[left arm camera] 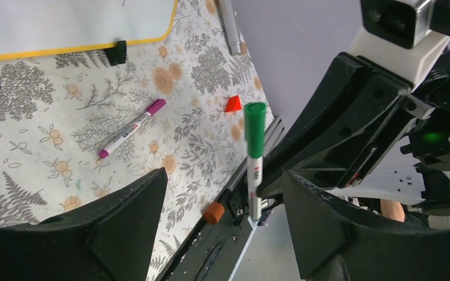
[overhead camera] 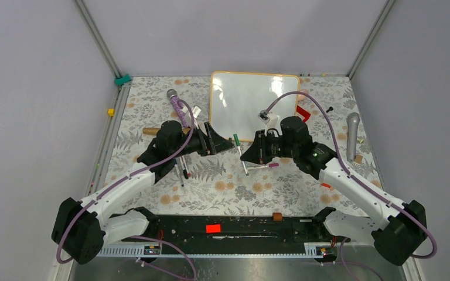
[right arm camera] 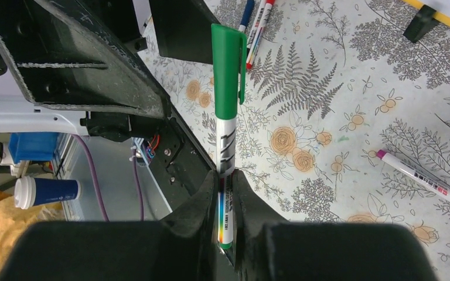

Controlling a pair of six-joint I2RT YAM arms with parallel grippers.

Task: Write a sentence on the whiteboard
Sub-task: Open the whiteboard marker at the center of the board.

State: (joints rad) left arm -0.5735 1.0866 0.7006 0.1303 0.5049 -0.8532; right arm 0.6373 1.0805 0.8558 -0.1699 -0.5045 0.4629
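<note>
Your right gripper (right arm camera: pixel 225 178) is squeezing the green marker (right arm camera: pixel 227 129) tight, your left gripper (left arm camera: pixel 224 175) is hanging by its cap (left arm camera: pixel 255 126), fingers (left arm camera: pixel 123 216) spread wide, the whiteboard (overhead camera: pixel 240 99) is sitting behind both grippers.

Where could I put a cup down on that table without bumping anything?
Bare cloth runs along the front, beside the black rail, and left of the purple microphone. The middle is crowded: left gripper and right gripper meet around the green marker in front of the whiteboard.
</note>
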